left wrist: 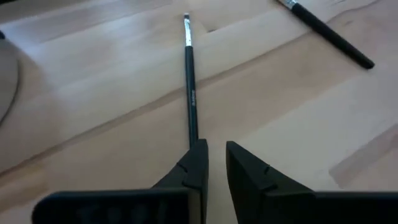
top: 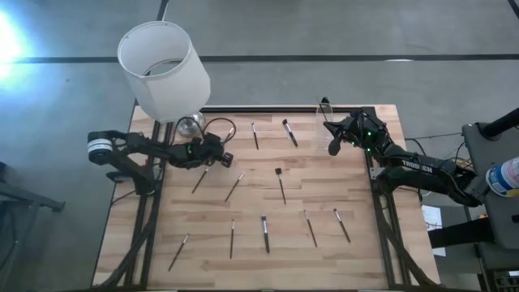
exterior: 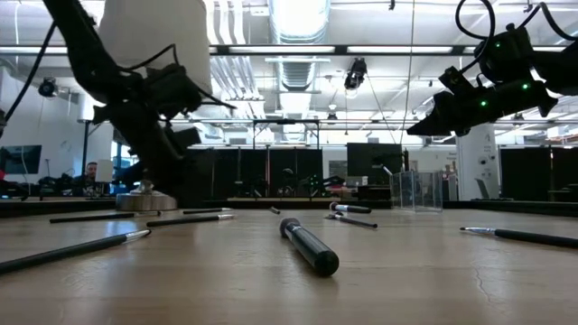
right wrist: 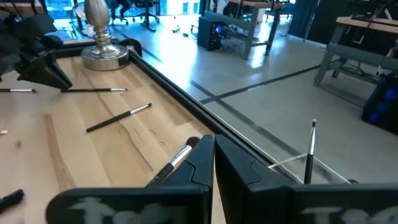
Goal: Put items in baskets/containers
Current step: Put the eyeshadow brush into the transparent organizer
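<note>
Thin brushes lie scattered on the wooden table (top: pixel 357 259). My left gripper (top: pixel 220 160) slants down over the table's left part, its fingers (left wrist: pixel 198 163) a narrow gap apart and nothing between them. A dark brush (left wrist: pixel 189 81) lies on the wood straight ahead of them, and its near end runs behind one fingertip. Whether that finger touches the brush cannot be told. My right gripper (top: pixel 331 130) hangs shut and empty above the far right corner, beside the clear cup (top: pixel 324 108). Brushes stand upright in that cup.
A big white lampshade (top: pixel 162 69) with its metal base (right wrist: pixel 102 53) and a cable (top: pixel 219 128) stands at the far left corner. Loose brushes lie mid-table (top: pixel 280 185) and along the near side (top: pixel 264 234). One big-headed brush (right wrist: pixel 177 158) lies just ahead of my right gripper.
</note>
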{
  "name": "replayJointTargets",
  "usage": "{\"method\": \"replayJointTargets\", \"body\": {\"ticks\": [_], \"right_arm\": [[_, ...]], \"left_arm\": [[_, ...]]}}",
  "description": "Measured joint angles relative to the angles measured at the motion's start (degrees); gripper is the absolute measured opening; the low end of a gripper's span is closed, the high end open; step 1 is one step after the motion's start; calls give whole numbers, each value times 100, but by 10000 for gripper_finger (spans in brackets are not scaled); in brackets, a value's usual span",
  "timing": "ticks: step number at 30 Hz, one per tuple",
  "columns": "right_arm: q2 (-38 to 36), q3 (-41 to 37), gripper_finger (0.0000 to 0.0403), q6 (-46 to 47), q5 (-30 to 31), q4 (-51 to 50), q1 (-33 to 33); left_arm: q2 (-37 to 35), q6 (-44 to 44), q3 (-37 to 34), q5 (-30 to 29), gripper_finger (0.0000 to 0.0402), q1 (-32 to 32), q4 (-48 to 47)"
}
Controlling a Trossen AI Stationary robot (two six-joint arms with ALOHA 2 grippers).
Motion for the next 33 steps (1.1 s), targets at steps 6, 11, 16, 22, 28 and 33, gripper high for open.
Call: {"method": "replayJointTargets", "body": {"ticks": [6, 11, 16, 22, 28, 33], "right_arm": [[0, 0, 8, 27, 0, 2, 0], [2, 0, 8, 72, 1, 4, 25], [2, 0, 8, 72, 0, 6, 63], [2, 0, 8, 72, 0, 7, 63], [2, 0, 8, 94, 0, 9, 63], [2, 0, 8, 94, 0, 8, 63]], "left_arm": [[-47, -89, -144, 253, 51, 2, 33], [-36, -113, -194, 36, 51, 15, -108], [-37, -111, -191, 24, 51, 15, -123], [-43, -138, -189, 7, 51, 15, -125], [-47, -96, -178, -3, 51, 20, -318], [-57, 95, -166, 26, 27, 20, -503]]}}
